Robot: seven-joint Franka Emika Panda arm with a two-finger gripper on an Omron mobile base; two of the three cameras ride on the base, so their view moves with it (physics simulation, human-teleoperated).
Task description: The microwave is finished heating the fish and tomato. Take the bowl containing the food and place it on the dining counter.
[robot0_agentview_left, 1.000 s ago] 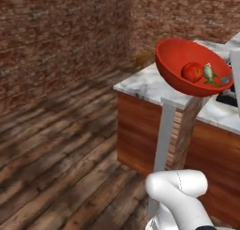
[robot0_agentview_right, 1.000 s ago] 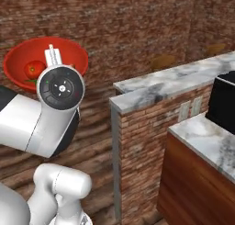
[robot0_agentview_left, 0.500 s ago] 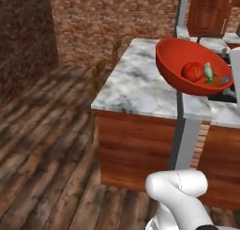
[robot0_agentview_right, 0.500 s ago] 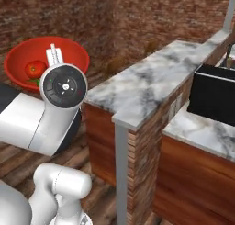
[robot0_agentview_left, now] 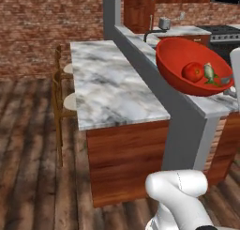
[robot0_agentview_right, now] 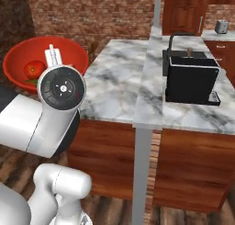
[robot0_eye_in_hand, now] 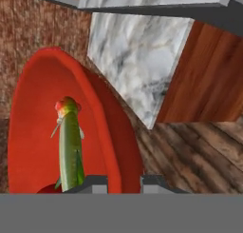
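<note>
Red bowl (robot0_agentview_left: 187,65), rim pinched in the shut fingers (robot0_eye_in_hand: 122,179) with fish (robot0_agentview_left: 209,72) and tomato (robot0_agentview_left: 192,72) inside, hangs in the air beside the marble surface (robot0_agentview_left: 110,86).

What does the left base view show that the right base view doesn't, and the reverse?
Left base view alone: the fish in the bowl beside the tomato, two chairs at the dining counter's left side, and a stove at the back. Right base view alone: a black box-shaped appliance on the near worktop at the right. Both: the red bowl held up near the marble dining counter.
</note>
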